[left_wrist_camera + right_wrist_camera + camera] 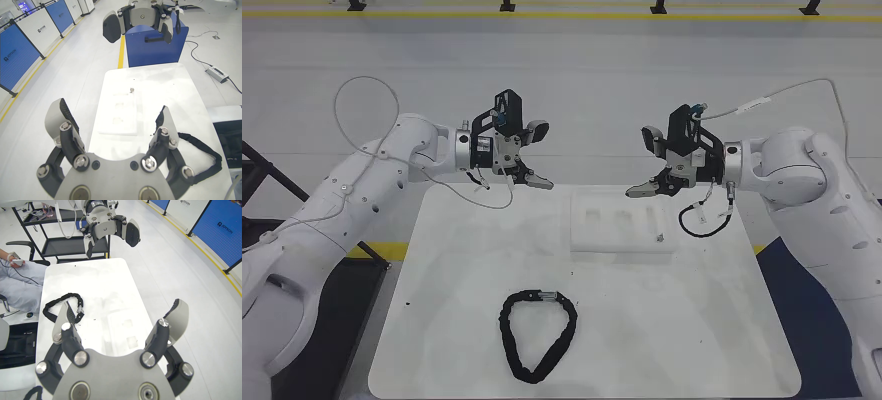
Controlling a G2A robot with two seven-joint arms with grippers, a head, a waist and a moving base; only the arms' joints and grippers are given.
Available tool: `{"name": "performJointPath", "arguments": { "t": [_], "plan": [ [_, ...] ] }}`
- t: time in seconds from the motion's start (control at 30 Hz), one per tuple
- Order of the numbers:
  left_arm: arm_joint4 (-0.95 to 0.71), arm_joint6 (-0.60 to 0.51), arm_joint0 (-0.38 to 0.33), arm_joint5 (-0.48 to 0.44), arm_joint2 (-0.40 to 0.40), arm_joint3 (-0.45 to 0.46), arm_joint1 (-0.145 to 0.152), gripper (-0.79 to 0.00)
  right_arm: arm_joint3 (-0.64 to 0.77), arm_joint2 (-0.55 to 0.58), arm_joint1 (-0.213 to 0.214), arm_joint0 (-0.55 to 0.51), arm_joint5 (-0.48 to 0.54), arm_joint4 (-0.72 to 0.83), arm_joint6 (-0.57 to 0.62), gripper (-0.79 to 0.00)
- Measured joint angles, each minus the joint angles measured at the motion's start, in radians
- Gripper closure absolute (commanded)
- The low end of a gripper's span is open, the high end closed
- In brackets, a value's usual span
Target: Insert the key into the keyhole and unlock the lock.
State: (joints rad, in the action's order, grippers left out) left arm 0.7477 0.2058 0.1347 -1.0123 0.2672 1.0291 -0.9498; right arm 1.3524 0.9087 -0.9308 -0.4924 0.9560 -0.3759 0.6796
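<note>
A black fabric-covered chain lock (538, 335) lies in a closed loop near the front of the white table (442, 300), its silver lock body (540, 296) on the far side of the loop. A small metal key (658, 238) rests on the white foam block (622, 222) at the back, near its right end. My left gripper (539, 157) hovers open above the table's back left edge. Facing it from the back right, my right gripper (646, 163) is open too. Both hold nothing. The left wrist view shows its gripper (113, 106), the key (131, 90) and the chain (200, 145). The right wrist view shows its gripper (121, 303) and the lock body (80, 309).
The foam block (121, 115) has several shallow rectangular recesses. A black cable loop (704, 220) hangs from the right wrist over the table's right edge. A blue cabinet (155, 47) stands past one end of the table, black shelving (62, 243) past the other.
</note>
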Motion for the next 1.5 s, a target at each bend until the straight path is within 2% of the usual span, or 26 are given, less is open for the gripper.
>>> {"name": "performJointPath", "arguments": {
  "t": [0.43, 0.53, 0.7, 0.97, 1.5],
  "plan": [
    [0.0, 0.0, 0.0, 0.0, 0.0, 0.0, 0.0, -0.785, -0.003, 0.0, 0.0, -0.003, -0.004, -0.002, -0.002, -0.785],
    [0.0, 0.0, 0.0, 0.0, 0.0, 0.0, 0.0, -0.785, -0.025, -0.001, 0.0, -0.021, -0.055, -0.031, -0.016, -0.785],
    [0.0, 0.0, 0.0, 0.0, 0.0, 0.0, 0.0, -0.785, -0.073, -0.003, -0.002, -0.033, -0.083, -0.059, -0.03, -0.785],
    [0.0, 0.0, 0.0, 0.0, 0.0, 0.0, 0.0, -0.785, -0.164, -0.023, -0.008, -0.045, -0.144, -0.075, 0.001, -0.785],
    [0.0, 0.0, 0.0, 0.0, 0.0, 0.0, 0.0, -0.785, -0.363, -0.111, -0.055, -0.027, -0.281, -0.065, 0.069, -0.785]
  ]
}}
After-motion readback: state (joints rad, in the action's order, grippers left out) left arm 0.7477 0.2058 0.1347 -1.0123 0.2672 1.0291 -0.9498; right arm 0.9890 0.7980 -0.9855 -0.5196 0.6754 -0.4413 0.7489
